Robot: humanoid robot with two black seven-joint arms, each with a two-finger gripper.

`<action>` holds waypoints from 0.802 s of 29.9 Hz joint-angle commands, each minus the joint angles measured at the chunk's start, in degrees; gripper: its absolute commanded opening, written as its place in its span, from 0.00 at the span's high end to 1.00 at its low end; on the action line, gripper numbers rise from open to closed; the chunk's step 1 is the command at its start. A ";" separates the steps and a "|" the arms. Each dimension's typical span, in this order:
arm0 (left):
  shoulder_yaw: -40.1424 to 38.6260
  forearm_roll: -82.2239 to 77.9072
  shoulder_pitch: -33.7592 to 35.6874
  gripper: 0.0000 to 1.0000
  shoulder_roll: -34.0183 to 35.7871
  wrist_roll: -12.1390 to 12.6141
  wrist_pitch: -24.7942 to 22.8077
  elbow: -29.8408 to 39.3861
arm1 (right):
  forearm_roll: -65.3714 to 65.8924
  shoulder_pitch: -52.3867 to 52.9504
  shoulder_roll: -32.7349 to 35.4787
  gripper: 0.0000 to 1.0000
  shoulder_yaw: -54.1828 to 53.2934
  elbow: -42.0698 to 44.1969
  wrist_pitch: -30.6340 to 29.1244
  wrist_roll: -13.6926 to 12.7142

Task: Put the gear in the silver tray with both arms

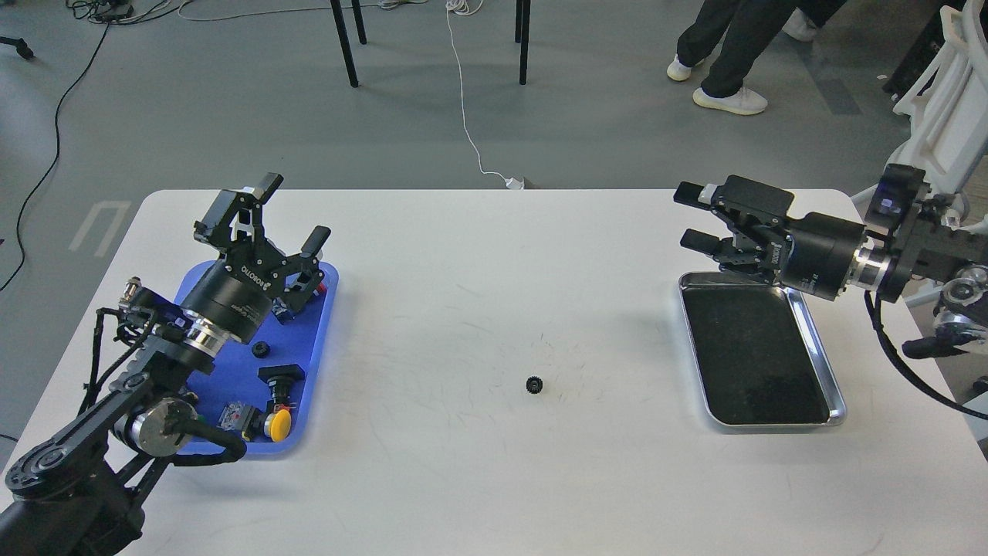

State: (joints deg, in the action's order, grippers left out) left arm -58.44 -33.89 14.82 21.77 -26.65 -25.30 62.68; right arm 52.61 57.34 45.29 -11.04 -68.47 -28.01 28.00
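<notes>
A small black gear (533,384) lies on the white table near its middle, apart from both grippers. The silver tray (836,399), with a raised rim and a dark bottom, sits at the right and holds nothing. My left gripper (289,212) is open and empty, raised over the far end of the blue tray, far left of the gear. My right gripper (688,218) is open and empty, pointing left, above the far left corner of the silver tray.
A blue plastic tray (320,340) at the left holds a second small black gear (262,350), a yellow push button (278,424) and other small parts. Chair legs, cables and a person's feet are on the floor beyond the table.
</notes>
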 commanded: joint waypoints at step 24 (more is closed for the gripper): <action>-2.55 4.53 -0.05 0.02 -0.59 2.57 0.60 0.33 | 45.65 22.38 -28.32 0.02 33.18 2.45 0.06 0.00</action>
State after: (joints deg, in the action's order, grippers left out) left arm -60.97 -29.36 14.79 21.24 -24.03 -24.62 63.03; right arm 96.17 79.45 19.68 19.60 -68.33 -27.99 28.01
